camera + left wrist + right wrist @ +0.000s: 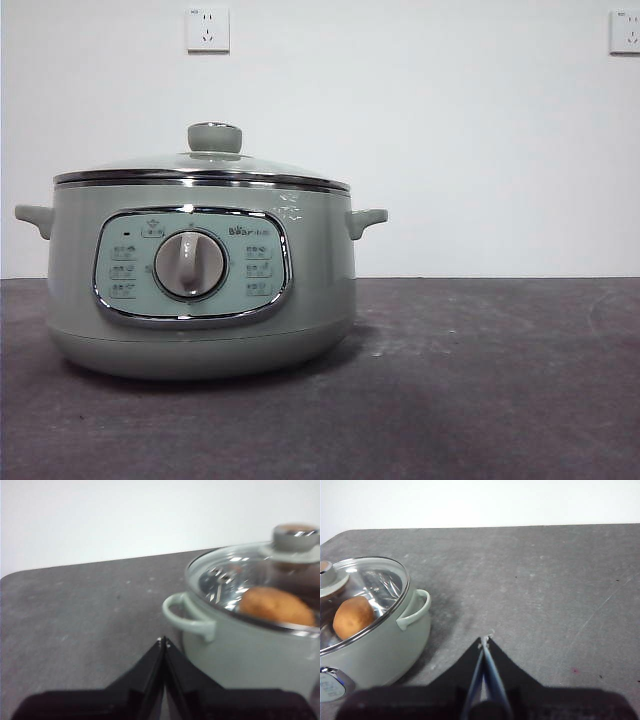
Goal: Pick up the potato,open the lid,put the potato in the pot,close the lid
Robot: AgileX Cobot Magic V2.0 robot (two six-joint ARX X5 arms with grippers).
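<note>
The sage-green pot stands left of centre on the dark table, its grey dial facing the front camera. Its glass lid sits flat on the rim, green knob on top. Through the glass the orange-brown potato lies inside the pot. My left gripper hangs shut beside one side handle, holding nothing. My right gripper is shut too, apart from the other handle, over bare table. Neither gripper shows in the front view.
The grey tabletop stretches to the right of the pot. A white wall with two sockets stands behind. The table's rounded far corner shows in the left wrist view.
</note>
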